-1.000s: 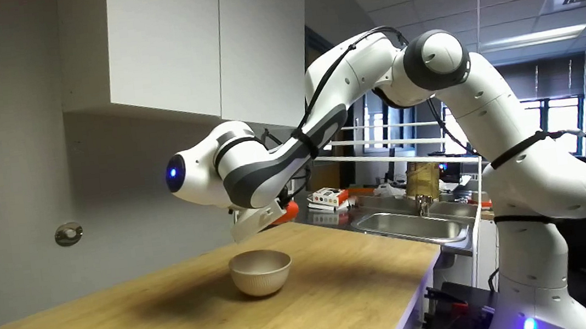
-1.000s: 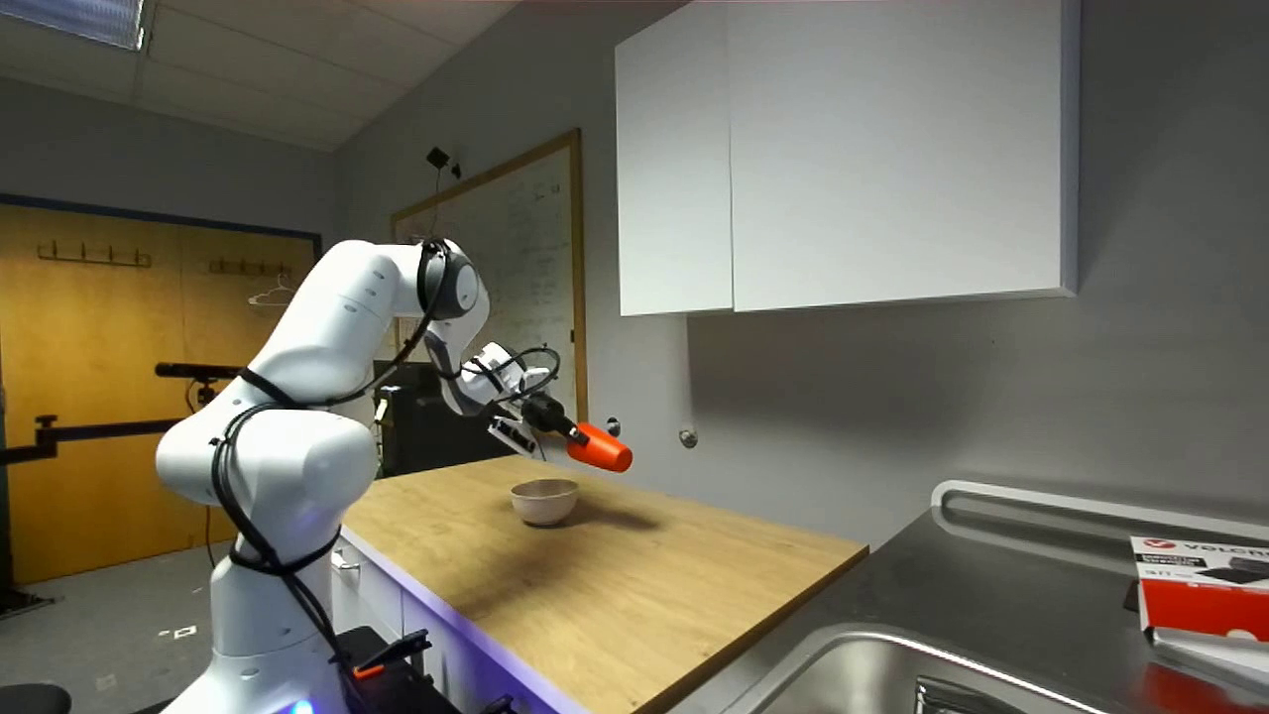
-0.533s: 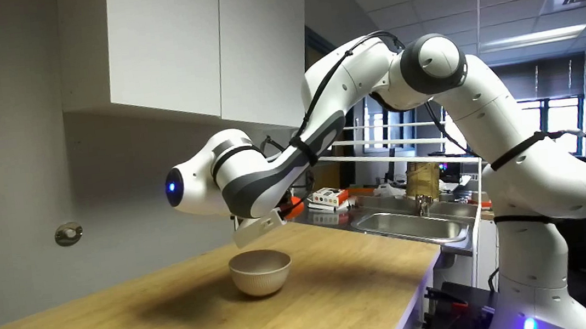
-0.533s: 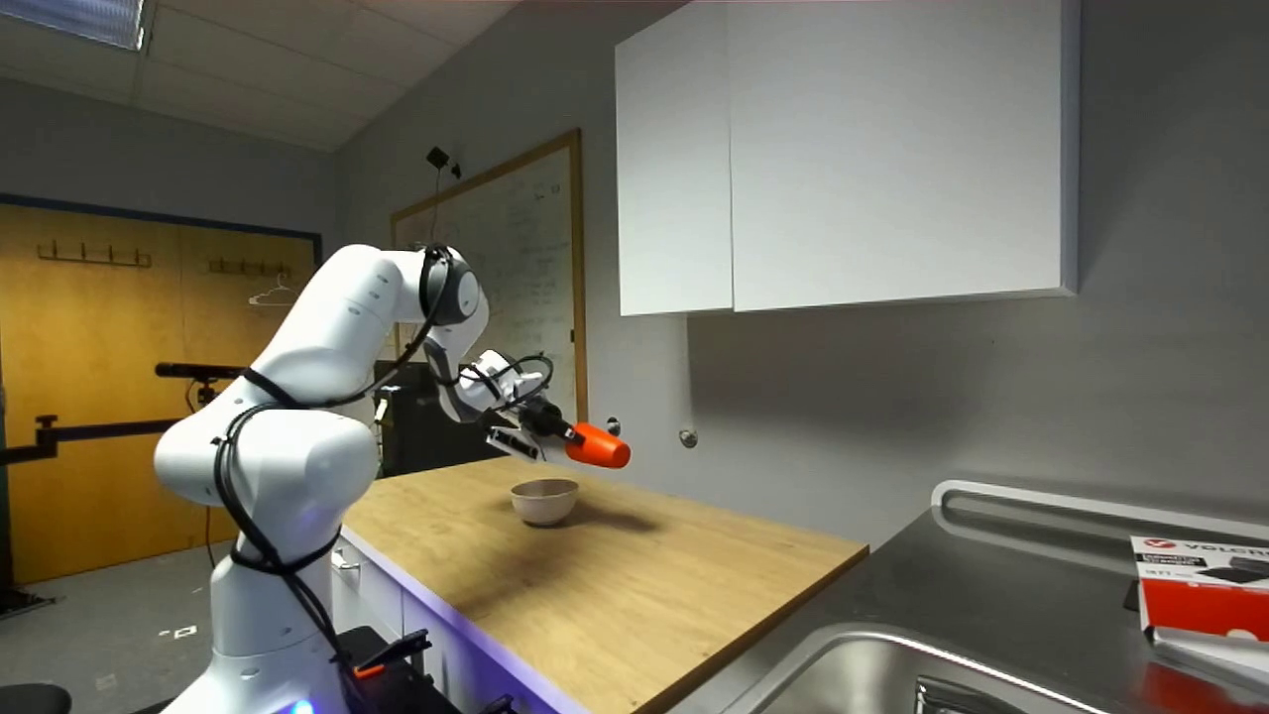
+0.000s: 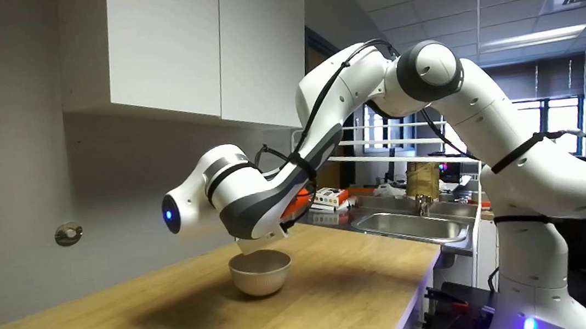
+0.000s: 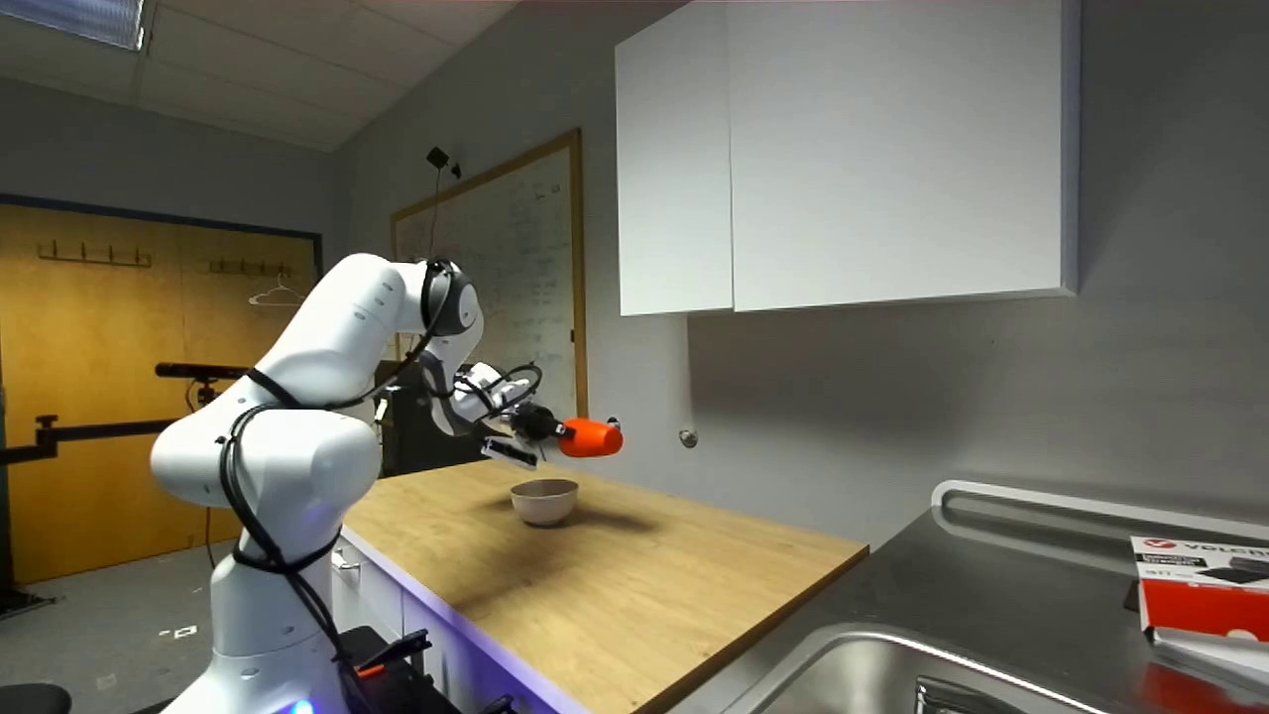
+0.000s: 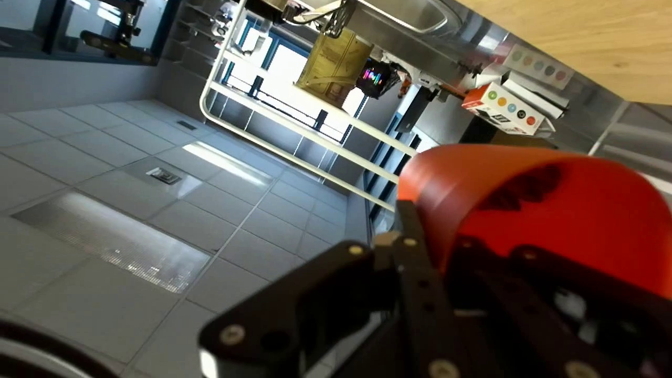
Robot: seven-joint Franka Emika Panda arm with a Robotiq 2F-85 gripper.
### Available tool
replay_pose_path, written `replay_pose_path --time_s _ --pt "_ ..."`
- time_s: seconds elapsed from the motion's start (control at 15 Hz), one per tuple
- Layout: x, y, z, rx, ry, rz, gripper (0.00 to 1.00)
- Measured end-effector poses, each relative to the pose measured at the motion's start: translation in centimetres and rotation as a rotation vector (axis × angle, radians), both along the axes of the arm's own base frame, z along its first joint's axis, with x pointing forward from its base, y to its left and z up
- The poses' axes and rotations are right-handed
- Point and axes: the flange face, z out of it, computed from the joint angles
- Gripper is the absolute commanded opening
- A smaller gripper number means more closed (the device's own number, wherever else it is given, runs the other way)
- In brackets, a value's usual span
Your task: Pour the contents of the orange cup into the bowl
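In the wrist view, the bottom edge crops the lower part of the gripper; its dark fingers are indistinct where they meet the orange cup. The right edge crops the cup; its contents cannot be determined. In an exterior view, the arm obscures most of the cup and the grip on it. In both exterior views, the near wall of the bowl conceals its floor. In an exterior view, writing on the whiteboard is illegible, and picture edges crop the box and sink.
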Motion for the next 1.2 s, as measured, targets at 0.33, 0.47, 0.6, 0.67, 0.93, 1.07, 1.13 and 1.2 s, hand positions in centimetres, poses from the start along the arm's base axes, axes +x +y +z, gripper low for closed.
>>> replay_pose_path --time_s 0.33,0.47,0.6,0.67,0.93,1.07,1.13,1.2 --pt "-0.3 0.4 -0.9 -0.106 -0.012 -0.009 0.02" --pt "-0.4 0.6 -1.2 -0.151 -0.014 -0.012 0.02" --pt "-0.6 0.6 -1.7 -0.198 -0.015 -0.018 0.02" --pt "-0.6 0.6 -2.0 -0.218 -0.014 -0.021 0.02" --pt "-0.7 0.8 -3.2 -0.281 -0.015 -0.023 0.02" --pt "-0.7 1.0 -3.5 -0.302 -0.018 -0.024 0.02" --pt "-0.7 1.1 -3.6 -0.311 -0.022 -0.024 0.02" --pt "-0.7 1.2 -3.7 -0.32 -0.025 -0.024 0.02"
